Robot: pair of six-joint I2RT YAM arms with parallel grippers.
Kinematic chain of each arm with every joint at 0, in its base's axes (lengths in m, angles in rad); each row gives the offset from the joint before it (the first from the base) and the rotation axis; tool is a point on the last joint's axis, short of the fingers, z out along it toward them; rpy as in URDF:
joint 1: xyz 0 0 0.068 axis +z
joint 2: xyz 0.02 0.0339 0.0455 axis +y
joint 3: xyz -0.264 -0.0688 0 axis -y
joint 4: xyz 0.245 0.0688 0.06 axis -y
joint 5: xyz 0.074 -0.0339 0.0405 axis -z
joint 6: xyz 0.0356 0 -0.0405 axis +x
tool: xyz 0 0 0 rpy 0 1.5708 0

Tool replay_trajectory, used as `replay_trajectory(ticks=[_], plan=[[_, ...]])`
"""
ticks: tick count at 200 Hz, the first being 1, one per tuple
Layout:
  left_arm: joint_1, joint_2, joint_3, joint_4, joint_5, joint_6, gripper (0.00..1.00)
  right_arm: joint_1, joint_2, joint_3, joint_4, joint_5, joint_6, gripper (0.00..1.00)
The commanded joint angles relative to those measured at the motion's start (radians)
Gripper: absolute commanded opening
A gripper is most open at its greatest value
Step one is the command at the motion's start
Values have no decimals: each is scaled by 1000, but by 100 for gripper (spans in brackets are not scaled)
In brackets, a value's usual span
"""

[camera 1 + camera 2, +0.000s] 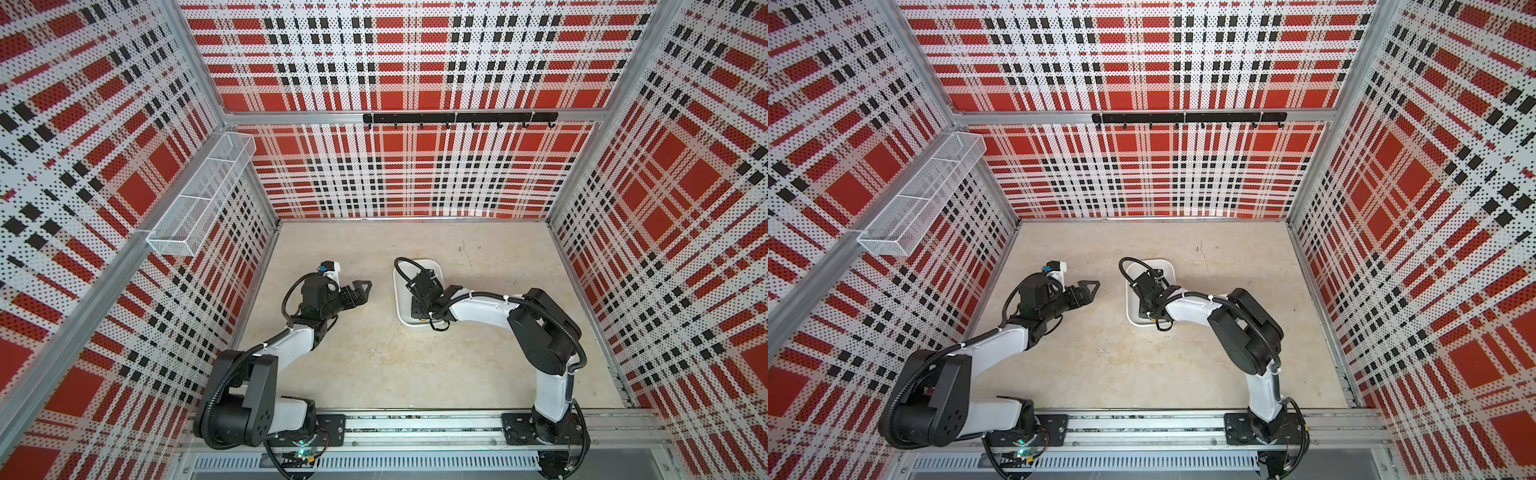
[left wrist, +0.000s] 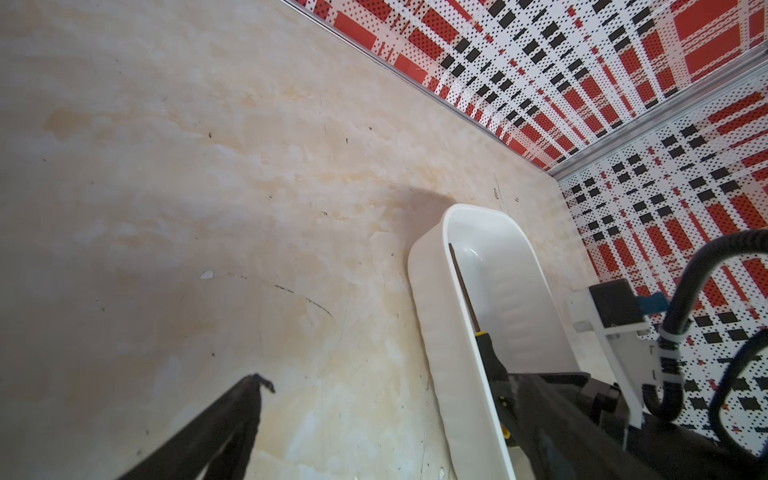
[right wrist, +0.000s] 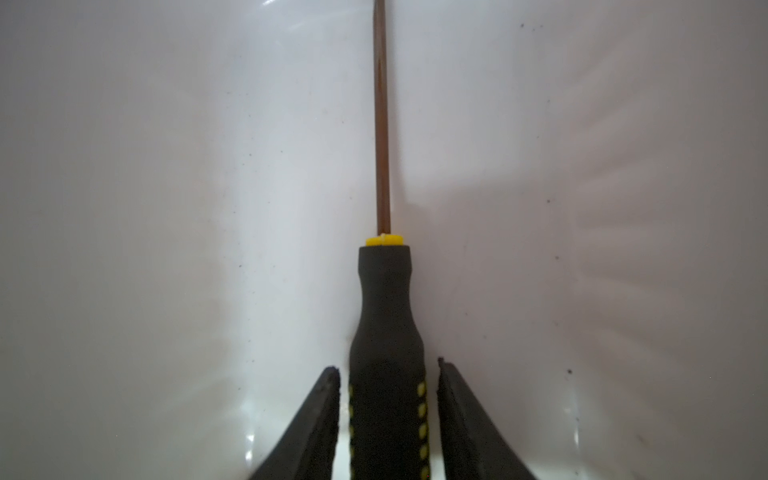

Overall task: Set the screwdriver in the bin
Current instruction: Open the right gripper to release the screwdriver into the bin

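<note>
The white bin (image 1: 400, 309) (image 1: 1131, 309) stands mid-table, and my right arm reaches down into it from the right. The screwdriver (image 3: 386, 307) lies inside the bin (image 3: 166, 208), its thin shaft pointing away from the gripper. My right gripper (image 3: 388, 370) is open, with a narrow gap between each finger and the black handle. From the left wrist view, the screwdriver (image 2: 462, 289) runs along the bin's (image 2: 440, 332) near wall. Its yellow butt end (image 1: 421, 320) peeks out under the wrist. My left gripper (image 1: 360, 291) (image 2: 386, 415) hovers open and empty, left of the bin.
A long white wire-mesh basket (image 1: 199, 195) hangs on the left wall. A black hook rail (image 1: 457, 118) runs along the back wall. Plaid walls close in the table on three sides.
</note>
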Motion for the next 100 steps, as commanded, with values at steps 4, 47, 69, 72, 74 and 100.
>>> replay_trajectory(ticks=[4, 47, 69, 72, 74, 100], plan=[[10, -24, -4, -10, 11, 20, 98, 8, -4, 25, -33, 32, 6, 44], [13, -28, 14, -31, 9, 31, 98, 8, -82, 69, -100, 60, -59, 44], [16, -30, 32, -56, 1, 47, 98, 8, -159, 70, -101, 59, -155, 43], [16, -32, 33, -60, -1, 49, 98, 8, -172, 69, -100, 62, -168, 43], [16, -32, 35, -64, -3, 50, 98, 8, -181, 68, -99, 66, -177, 42], [21, -45, 53, -102, -29, 73, 98, 8, -340, -29, -37, 150, -323, 39]])
